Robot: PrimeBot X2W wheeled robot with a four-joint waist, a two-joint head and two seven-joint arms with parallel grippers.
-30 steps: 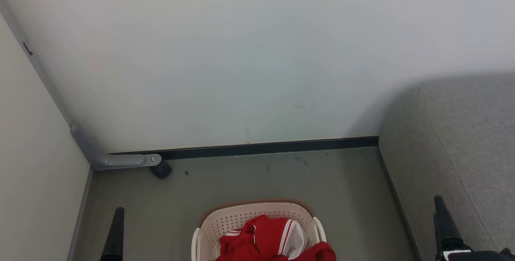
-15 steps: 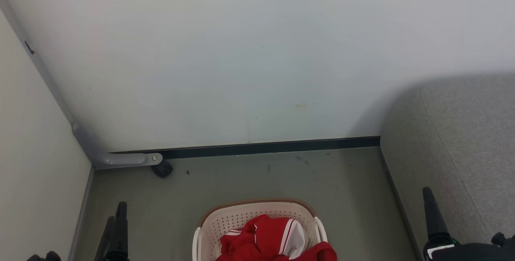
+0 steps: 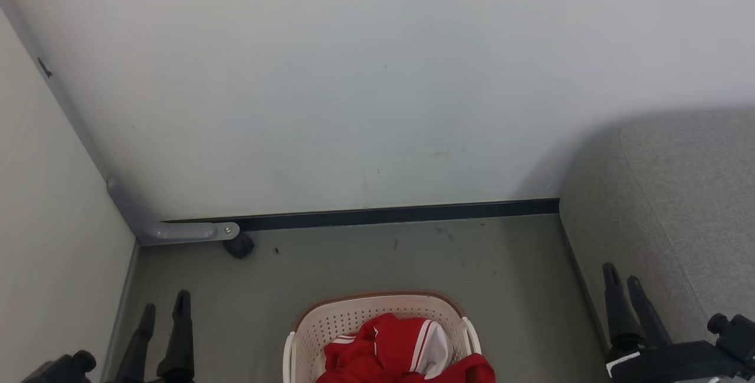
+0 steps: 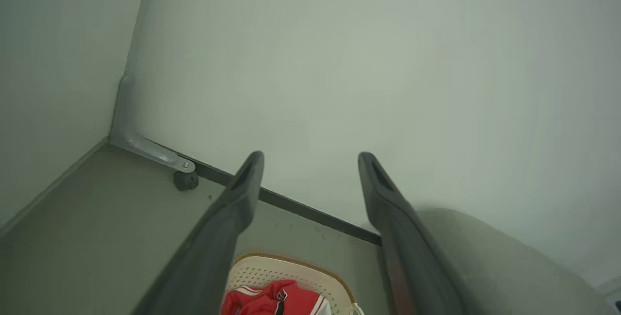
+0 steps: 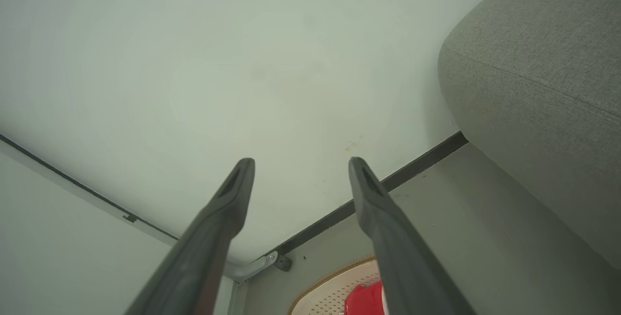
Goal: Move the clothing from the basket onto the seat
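Left pincer [image 3: 165,305] at 7 o'clock, fingers spread wide, holding nothing, right pincer [image 3: 620,275] at 4 o'clock, likewise spread and empty, basket [image 3: 377,301] at 6 o'clock between them, red clothing [image 3: 392,347] inside it, grey seat [image 3: 678,206] at 3 o'clock

Grey-green, smooth, the floor [image 3: 365,259] ran to a dark skirting strip [image 3: 413,215] at the foot of the far wall. A few dark specks [image 3: 395,245] marked its far part. The basket [image 3: 348,323] stood on it near and central. The seat [image 3: 666,206] rested on it at right, reaching the far wall. In the far left corner a small black knob [image 3: 239,246] sat on the floor under the end of a grey bracket [image 3: 177,232].
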